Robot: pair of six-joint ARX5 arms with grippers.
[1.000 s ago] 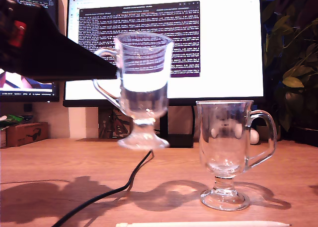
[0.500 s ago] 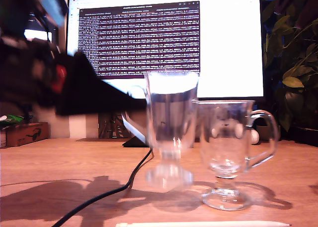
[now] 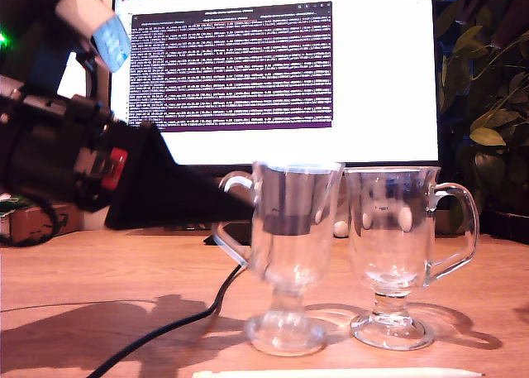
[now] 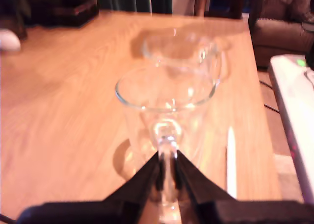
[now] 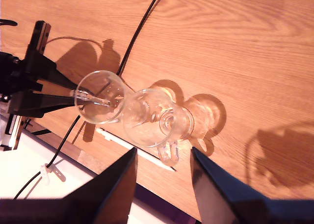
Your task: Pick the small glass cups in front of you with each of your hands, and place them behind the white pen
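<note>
In the exterior view, a clear glass mug with loop handle, stem and round foot stands on the wooden worktop, touching or just beside its matching second glass mug. The thin white pen lies in front of both.

The first wrist view shows my first gripper with its jaws clamped on the nearer mug's handle.

In the second wrist view, my second gripper hangs above the mugs, jaws spread, holding nothing.
</note>
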